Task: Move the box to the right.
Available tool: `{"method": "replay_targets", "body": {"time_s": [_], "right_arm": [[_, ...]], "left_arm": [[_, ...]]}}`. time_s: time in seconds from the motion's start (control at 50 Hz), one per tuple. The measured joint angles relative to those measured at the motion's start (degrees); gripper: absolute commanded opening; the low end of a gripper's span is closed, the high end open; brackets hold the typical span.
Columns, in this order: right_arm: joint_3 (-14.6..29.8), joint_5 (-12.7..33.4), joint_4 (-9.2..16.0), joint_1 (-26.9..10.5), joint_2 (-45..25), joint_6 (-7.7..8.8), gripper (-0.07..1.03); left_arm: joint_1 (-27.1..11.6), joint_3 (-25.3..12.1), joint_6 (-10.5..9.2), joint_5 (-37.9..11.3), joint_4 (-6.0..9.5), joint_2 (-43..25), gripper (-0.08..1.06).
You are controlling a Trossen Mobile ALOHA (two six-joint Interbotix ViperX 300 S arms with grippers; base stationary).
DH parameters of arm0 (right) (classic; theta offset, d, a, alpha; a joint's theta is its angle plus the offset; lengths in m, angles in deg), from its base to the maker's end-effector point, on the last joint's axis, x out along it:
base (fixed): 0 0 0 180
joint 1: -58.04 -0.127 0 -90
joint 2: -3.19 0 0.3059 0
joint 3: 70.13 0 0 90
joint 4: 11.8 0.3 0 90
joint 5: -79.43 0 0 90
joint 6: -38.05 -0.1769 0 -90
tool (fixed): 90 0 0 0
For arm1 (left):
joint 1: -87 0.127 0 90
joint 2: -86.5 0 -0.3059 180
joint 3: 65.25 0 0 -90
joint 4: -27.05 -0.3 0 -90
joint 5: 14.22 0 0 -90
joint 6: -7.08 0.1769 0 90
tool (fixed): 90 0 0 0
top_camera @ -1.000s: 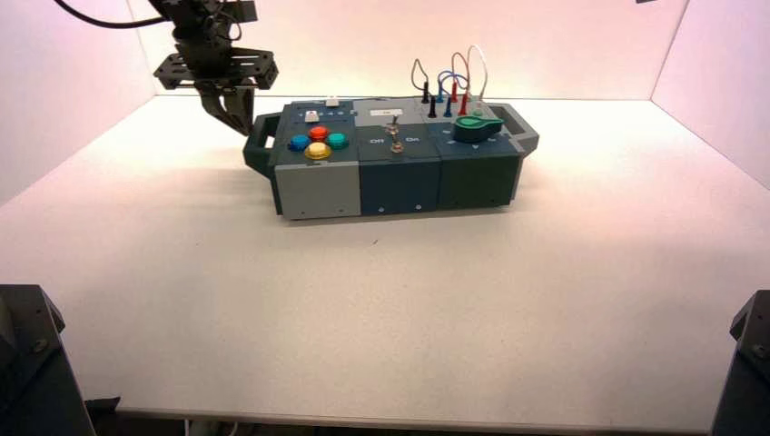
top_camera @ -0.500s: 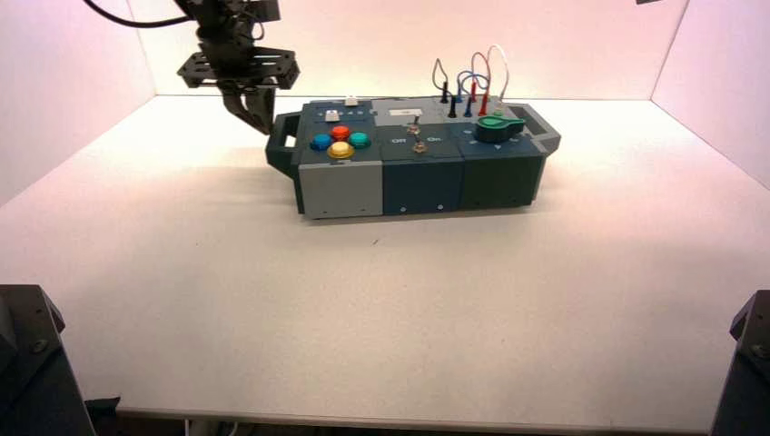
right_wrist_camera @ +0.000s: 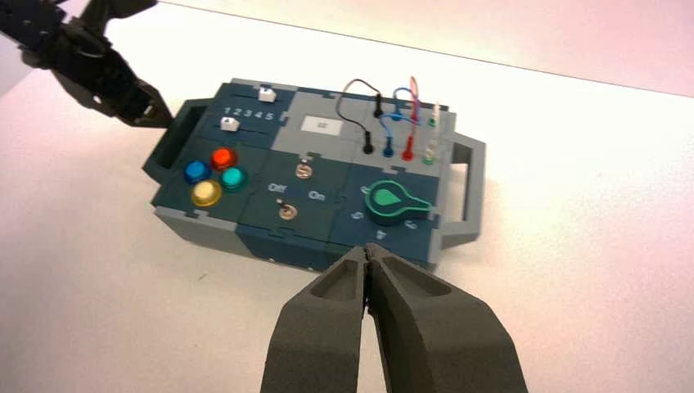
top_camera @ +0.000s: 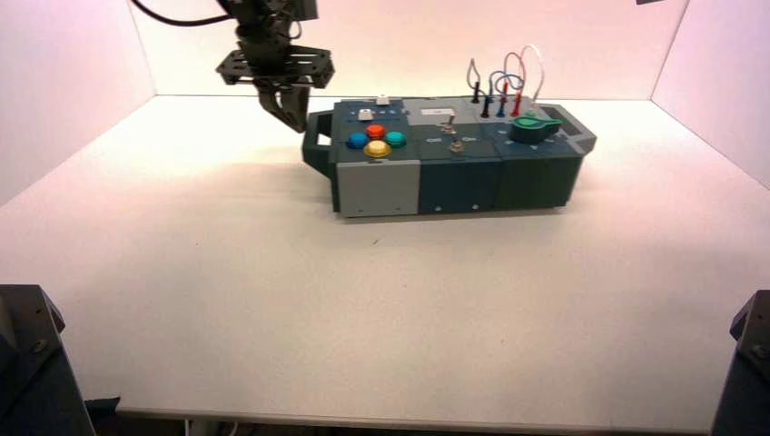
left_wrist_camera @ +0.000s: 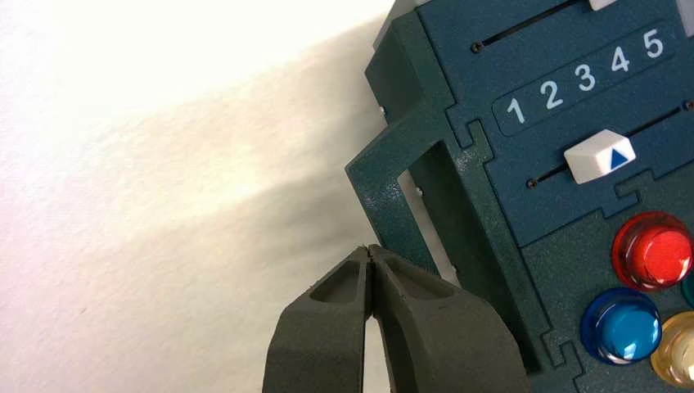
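The long dark teal-grey box (top_camera: 454,173) lies on the white table, right of centre, with its light grey section at its left front. My left gripper (top_camera: 292,118) is shut and empty, pressed against the outer side of the box's left end handle (left_wrist_camera: 385,176). In the left wrist view the shut gripper (left_wrist_camera: 370,250) lies along that handle, beside the red button (left_wrist_camera: 655,250) and blue button (left_wrist_camera: 622,323). My right gripper (right_wrist_camera: 366,250) is shut and empty, held back in front of the box (right_wrist_camera: 319,196); it is out of the high view.
White walls close the table at the back and both sides. Open table lies right of the box up to the right wall. Looped wires (top_camera: 504,77) stand up from the box's rear right, by the green knob (top_camera: 534,127). Dark arm bases (top_camera: 27,363) sit at the front corners.
The box has slid to the right across the table. My left gripper has moved right with it, staying shut at the left handle.
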Motion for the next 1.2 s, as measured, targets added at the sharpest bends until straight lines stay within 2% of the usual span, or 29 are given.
{"method": "replay_targets", "body": {"time_s": [0.26, 0.76, 1.04, 1.2], "right_arm": [[0.00, 0.00, 0.09, 0.00, 0.09, 0.00, -0.02], [0.00, 0.18, 0.09, 0.00, -0.35, 0.09, -0.02], [0.09, 0.18, 0.00, 0.00, -0.35, 0.00, -0.02], [0.00, 0.18, 0.00, 0.09, -0.35, -0.09, -0.02]], "left_arm": [[-2.90, -2.64, -0.62, -0.97, 0.00, -1.49, -0.03], [-7.91, -8.44, -0.62, -3.43, 0.00, -4.92, -0.03], [-9.67, -11.60, -1.05, -4.04, 0.00, -6.77, -0.03], [-9.67, -11.95, -1.05, -4.66, -0.18, -7.03, -0.03]]}}
